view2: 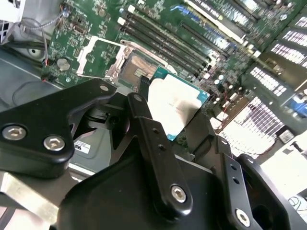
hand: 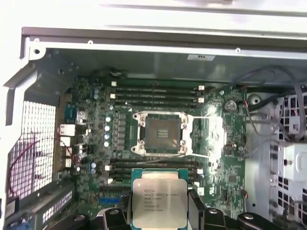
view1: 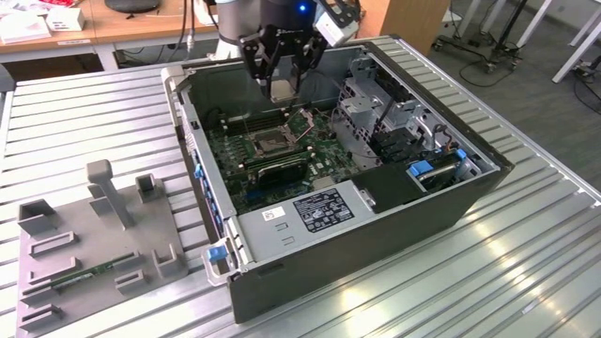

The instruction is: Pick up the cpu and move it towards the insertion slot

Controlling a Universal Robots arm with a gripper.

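Note:
My gripper (view1: 281, 79) hangs over the open computer case and is shut on the cpu (view1: 281, 89), a flat square chip with a silvery top. In both wrist views the cpu (hand: 159, 202) (view2: 175, 104) sits clamped by its edges between the two black fingers (hand: 196, 207) (view2: 144, 122). The insertion slot (hand: 160, 132) (view2: 136, 67) (view1: 267, 141) is a dark square socket in a silvery frame on the green board. Its metal lid (hand: 209, 136) is swung open beside it. The chip is held above the board, a short way off from the socket and apart from it.
Long black memory slots (hand: 156, 93) run on both sides of the socket. The case walls (view1: 193, 120), drive cage (view1: 376, 105) and power supply (view1: 319, 211) ring the board. A grey fixture (view1: 94, 239) with a green memory stick (view1: 94, 271) lies on the slatted table at the exterior view's left.

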